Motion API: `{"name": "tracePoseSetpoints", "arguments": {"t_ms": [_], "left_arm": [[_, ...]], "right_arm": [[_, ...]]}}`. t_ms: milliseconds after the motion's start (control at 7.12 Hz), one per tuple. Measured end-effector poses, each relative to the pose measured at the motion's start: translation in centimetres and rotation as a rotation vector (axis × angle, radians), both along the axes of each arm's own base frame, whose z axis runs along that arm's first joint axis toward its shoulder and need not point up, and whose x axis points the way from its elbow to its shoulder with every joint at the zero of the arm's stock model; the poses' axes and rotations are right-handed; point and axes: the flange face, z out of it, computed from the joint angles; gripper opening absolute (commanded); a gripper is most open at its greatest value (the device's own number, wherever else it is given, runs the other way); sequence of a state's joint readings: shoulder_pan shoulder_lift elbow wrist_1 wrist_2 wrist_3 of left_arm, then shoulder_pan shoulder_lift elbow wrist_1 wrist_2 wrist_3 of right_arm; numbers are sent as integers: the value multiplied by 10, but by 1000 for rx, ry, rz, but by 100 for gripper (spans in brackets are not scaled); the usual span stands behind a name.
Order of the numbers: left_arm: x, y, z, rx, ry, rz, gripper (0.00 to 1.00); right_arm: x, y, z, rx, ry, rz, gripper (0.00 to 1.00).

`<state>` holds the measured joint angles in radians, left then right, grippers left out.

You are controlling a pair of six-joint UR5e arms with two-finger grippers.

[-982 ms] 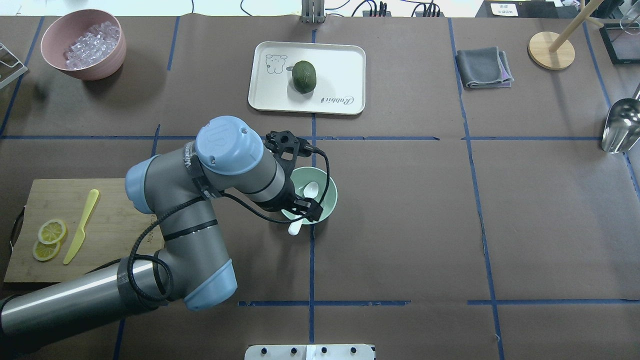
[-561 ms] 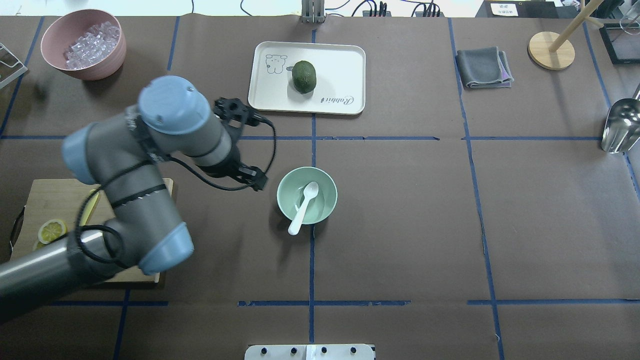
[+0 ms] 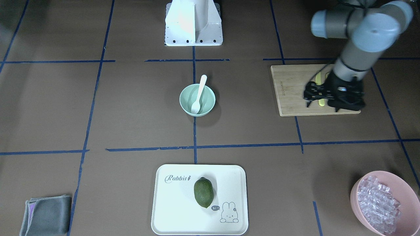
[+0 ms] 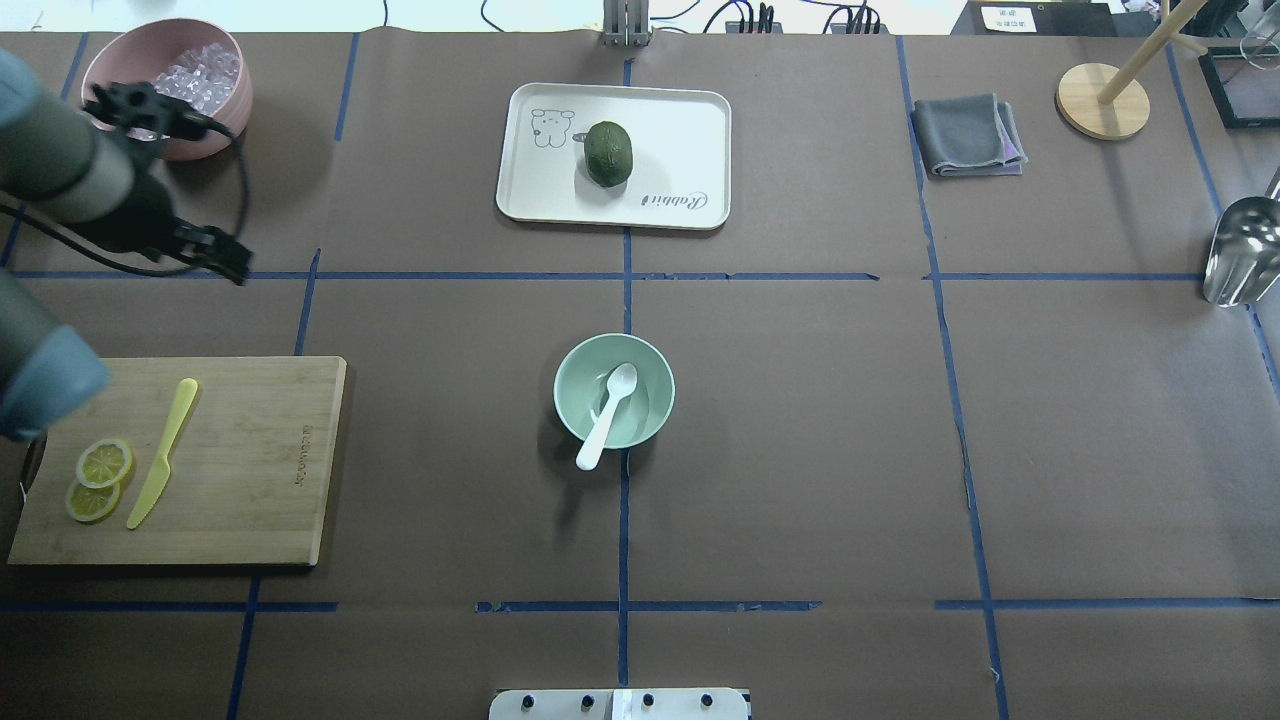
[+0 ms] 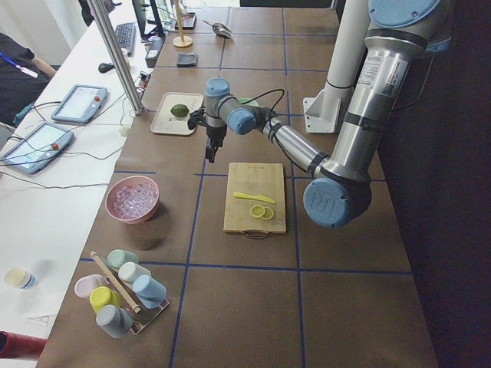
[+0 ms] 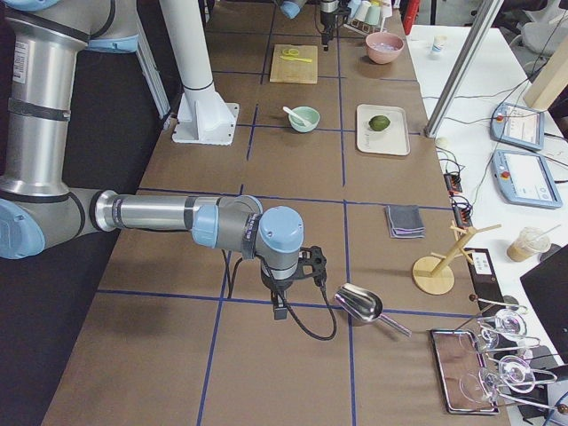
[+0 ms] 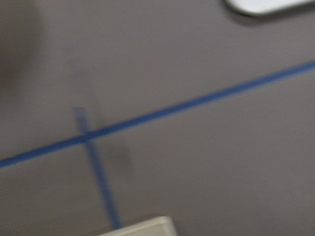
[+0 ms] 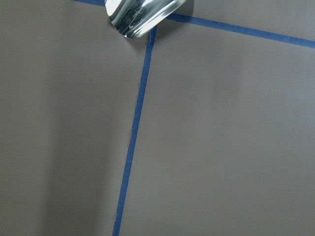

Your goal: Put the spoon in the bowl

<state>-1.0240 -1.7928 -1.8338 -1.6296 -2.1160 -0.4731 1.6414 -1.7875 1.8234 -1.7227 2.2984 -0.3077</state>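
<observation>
The spoon (image 4: 606, 414) is in the bowl (image 4: 659, 395). Its scoop lies down inside, and its handle leans on the rim on the robot's side and sticks out past the edge. The bowl sits in the middle of the table (image 4: 800, 450), right on a blue tape line.

1 second ago the left gripper (image 4: 222, 259) was right over the bowl, at the spoon's handle. A bit later it was just beside the bowl, on the robot's left. Now it is far from the bowl, up in the air at the table's left side, between the pink bowl (image 4: 215, 135) and the cutting board (image 4: 250, 460). It holds nothing. Its jaws are wide apart. The left wrist view is blurry and shows mostly brown table and blue tape.

The spoon and the bowl have not moved since the arm let go. The arm used to hide part of the cutting board. Now the whole board shows, with the yellow-green knife (image 4: 165, 450) and 2 lemon slices (image 4: 104, 463) on it.

The right gripper (image 6: 280, 311) hangs high over the table at the robot's right end, near a shiny metal scoop (image 6: 359, 303). Its jaws are wide apart.

A green fruit (image 4: 609, 153) lies on the white tray (image 4: 690, 130), well apart from the bowl.
</observation>
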Motion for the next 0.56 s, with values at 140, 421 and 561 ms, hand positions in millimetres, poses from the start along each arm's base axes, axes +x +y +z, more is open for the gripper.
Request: {"name": "tracePoseSetpoints", "arguments": {"t_ms": [140, 421, 561], "left_arm": [[-63, -1, 52, -1, -33, 26, 100], [-192, 14, 164, -48, -108, 19, 100], [-250, 23, 203, -67, -98, 5, 100]], "right_arm": [[0, -1, 0, 1, 0, 0, 100], [0, -2, -1, 2, 0, 1, 100], [0, -3, -1, 3, -1, 1, 100]]}}
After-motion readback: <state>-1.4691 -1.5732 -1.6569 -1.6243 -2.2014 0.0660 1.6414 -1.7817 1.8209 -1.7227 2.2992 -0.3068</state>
